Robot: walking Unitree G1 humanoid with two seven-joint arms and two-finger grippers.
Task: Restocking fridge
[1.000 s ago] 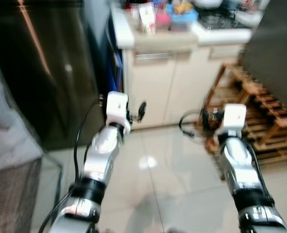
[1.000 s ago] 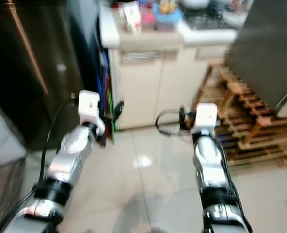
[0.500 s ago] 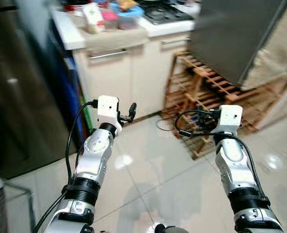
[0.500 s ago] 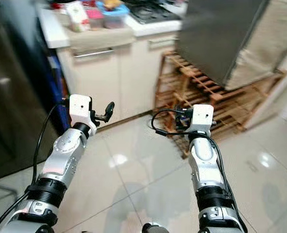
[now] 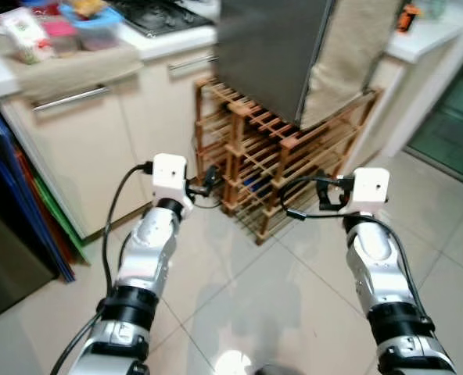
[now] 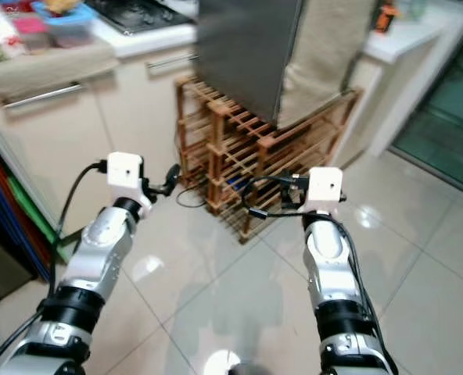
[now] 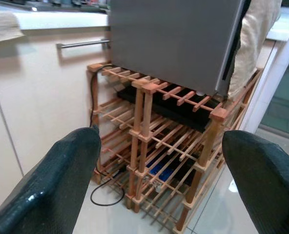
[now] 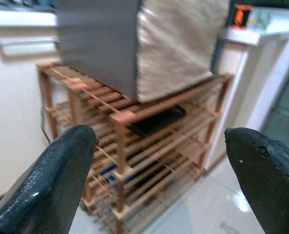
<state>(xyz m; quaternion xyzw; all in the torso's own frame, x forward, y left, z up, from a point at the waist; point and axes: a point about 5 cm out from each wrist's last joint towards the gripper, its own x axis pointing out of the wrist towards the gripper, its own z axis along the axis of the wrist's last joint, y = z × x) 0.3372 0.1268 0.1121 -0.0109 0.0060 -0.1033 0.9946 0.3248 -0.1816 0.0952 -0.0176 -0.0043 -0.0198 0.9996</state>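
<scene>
A small grey fridge (image 5: 270, 55) with a beige cloth (image 5: 345, 47) hanging down its side stands on a wooden slatted rack (image 5: 282, 160) straight ahead. My left gripper (image 5: 208, 181) is held out at chest height, open and empty, pointing at the rack (image 7: 154, 122). The right gripper (image 5: 325, 194) is raised level with it, also open with nothing between its fingers, facing the cloth-covered side (image 8: 178, 44). On the counter (image 5: 59, 66) at the far left sit a white carton (image 5: 24, 35) and a blue tub (image 5: 91, 14).
Cream cabinets with a bar handle (image 5: 71, 98) run along the left; blue and green boards (image 5: 32, 199) lean beside a dark appliance (image 5: 1, 266). A black cable (image 7: 108, 192) lies under the rack. A glass door (image 5: 450, 117) is at right. Glossy tiled floor (image 5: 255, 305) lies ahead.
The camera has swung to the right: the tall dark appliance slid off to the left and the grey fridge on its rack came to the centre. Both arms keep the same pose.
</scene>
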